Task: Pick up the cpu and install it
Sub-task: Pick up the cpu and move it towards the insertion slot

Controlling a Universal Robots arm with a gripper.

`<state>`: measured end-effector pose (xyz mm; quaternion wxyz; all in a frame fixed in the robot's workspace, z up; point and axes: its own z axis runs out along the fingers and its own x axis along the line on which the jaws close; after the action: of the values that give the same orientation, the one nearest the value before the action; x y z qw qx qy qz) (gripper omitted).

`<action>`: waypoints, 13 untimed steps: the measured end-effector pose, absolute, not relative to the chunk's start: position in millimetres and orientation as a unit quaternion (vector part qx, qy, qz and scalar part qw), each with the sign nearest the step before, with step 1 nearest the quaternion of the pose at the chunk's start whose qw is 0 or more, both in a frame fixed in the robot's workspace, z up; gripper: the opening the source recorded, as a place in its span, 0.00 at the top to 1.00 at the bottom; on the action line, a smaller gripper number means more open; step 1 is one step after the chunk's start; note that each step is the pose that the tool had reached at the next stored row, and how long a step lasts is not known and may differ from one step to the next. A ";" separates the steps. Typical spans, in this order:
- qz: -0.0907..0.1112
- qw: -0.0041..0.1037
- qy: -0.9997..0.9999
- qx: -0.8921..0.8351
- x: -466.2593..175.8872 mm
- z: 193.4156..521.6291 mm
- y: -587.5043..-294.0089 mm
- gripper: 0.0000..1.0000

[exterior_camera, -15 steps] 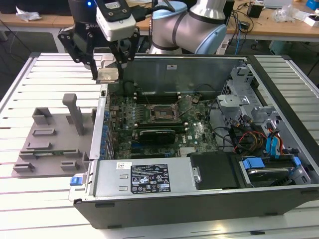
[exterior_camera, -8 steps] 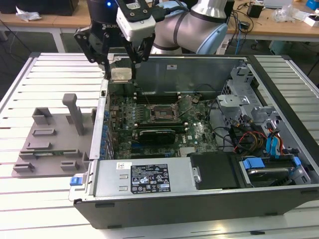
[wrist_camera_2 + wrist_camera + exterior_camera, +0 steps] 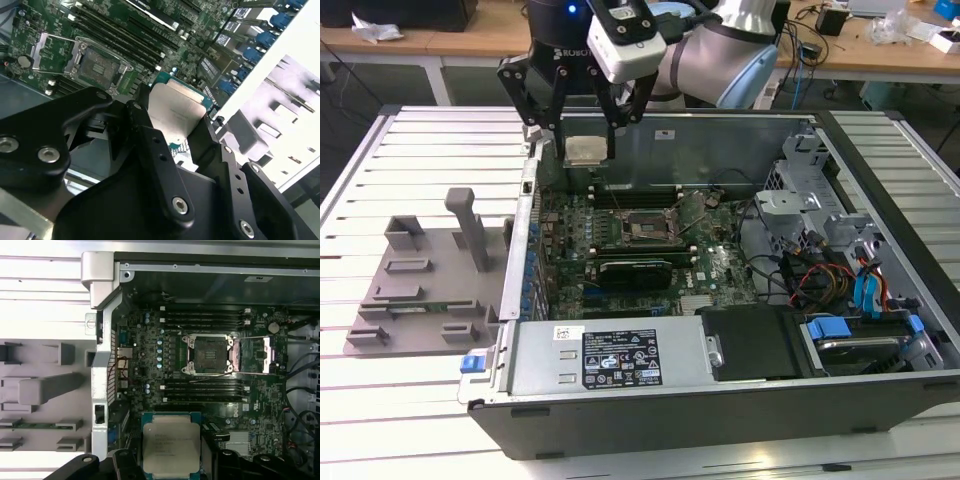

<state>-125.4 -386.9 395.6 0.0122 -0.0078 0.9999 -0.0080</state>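
— How much of the cpu (image 3: 177,112) is covered in the second wrist view?
— Its nearer part sits behind the gripper (image 3: 172,115) and its black fingers (image 3: 150,145).
— And in the first wrist view?
— The cpu's nearest edge is lost at the frame's edge, and its print is too small to read.
— The exterior view?
— The arm (image 3: 720,50) is cut off by the top edge. The fingers cover the cpu's sides. The computer case (image 3: 670,420) is clipped at the exterior view's right.
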 end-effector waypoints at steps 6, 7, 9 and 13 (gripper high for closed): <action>-0.008 0.012 1.000 -0.008 -112.9 395.5 -386.6 0.45; -0.008 0.012 1.000 -0.008 -110.7 395.5 -386.5 0.45; -0.008 0.012 1.000 -0.008 -107.3 395.5 -386.5 0.45; -0.009 0.012 1.000 -0.008 -97.9 395.5 -386.3 0.45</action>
<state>-97.9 -386.3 395.5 0.0121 -0.0078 0.9999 -0.0086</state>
